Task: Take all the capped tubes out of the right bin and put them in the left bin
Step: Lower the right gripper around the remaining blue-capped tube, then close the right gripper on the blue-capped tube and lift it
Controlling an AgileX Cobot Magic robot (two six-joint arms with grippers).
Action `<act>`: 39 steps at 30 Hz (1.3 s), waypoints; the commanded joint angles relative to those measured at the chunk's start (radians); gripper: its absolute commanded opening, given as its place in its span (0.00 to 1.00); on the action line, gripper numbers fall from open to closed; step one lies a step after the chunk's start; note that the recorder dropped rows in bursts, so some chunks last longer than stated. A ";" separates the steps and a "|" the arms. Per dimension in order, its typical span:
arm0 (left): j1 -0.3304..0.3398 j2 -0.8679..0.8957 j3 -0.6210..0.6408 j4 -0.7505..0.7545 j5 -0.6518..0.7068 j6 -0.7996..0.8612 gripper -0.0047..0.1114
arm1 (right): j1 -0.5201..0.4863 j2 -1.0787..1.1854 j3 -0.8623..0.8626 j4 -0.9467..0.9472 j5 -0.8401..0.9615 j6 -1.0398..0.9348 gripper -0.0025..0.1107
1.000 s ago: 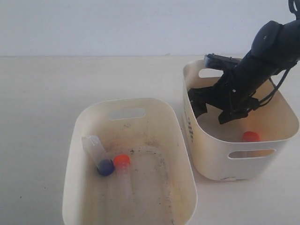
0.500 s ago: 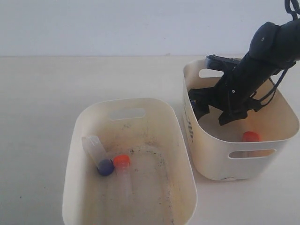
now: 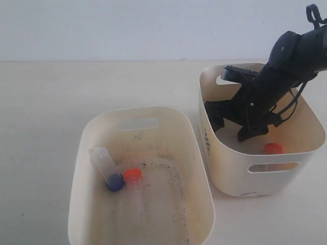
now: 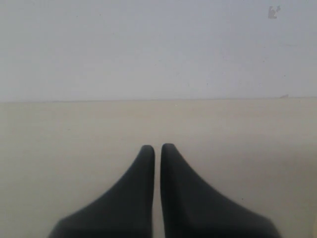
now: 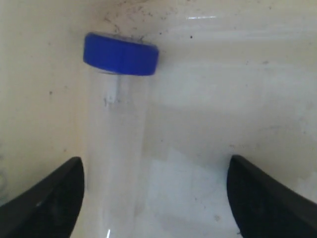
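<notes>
The right fingers [image 5: 44,203] are spread wide inside the right bin [image 3: 227,171] at the frame's right, straddling a clear blue-capped tube [image 5: 116,144] without clamping it. The left fingers [image 4: 133,198] are nearly together and empty.

The dark print [image 3: 206,140] on the right bin [image 3: 230,171] is too small to read.

The right arm [image 3: 288,56] is matte black (fingers [image 5: 44,203] tapered, wedge-like).
</notes>
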 commanded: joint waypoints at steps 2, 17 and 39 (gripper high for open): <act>-0.007 0.004 -0.002 -0.003 -0.007 -0.004 0.08 | -0.001 0.043 0.007 0.010 -0.006 -0.010 0.69; -0.007 0.004 -0.002 -0.003 -0.007 -0.004 0.08 | -0.001 0.090 0.007 0.001 -0.049 -0.020 0.46; -0.007 0.004 -0.002 -0.003 -0.007 -0.004 0.08 | -0.001 -0.037 0.007 -0.032 -0.001 -0.009 0.02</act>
